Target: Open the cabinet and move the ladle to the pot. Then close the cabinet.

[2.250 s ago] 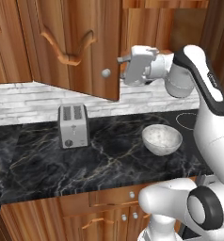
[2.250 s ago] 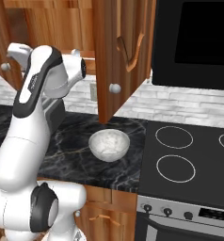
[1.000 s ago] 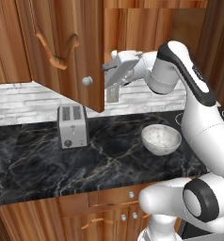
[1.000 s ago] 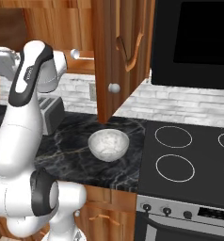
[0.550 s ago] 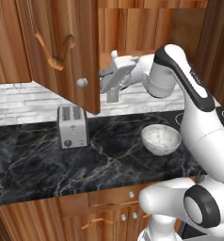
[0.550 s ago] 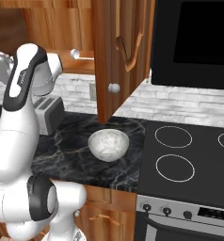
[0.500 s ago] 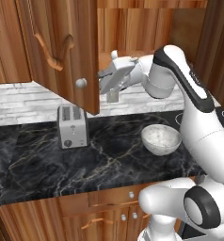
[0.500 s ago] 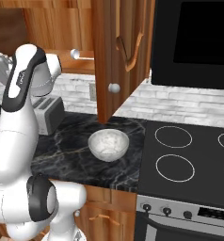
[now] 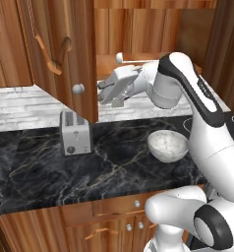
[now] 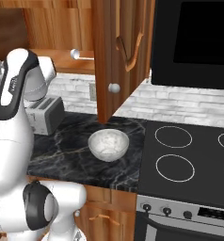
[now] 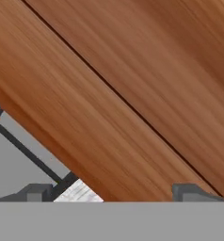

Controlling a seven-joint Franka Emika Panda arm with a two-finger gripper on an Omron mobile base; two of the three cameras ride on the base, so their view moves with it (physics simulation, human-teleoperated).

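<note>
Above the pincer (image 9: 101,92) (jaws wide) lies the ladle (image 9: 133,58)

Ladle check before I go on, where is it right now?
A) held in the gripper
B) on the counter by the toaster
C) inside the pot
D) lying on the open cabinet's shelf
D: the ladle lies on the shelf of the open cabinet, above the open, empty gripper.

arm (image 9: 207,123): glossy white rounded shells; dark grey joint bands | end effector (image 9: 105,93): pale grey block; small dark fingertips
</note>
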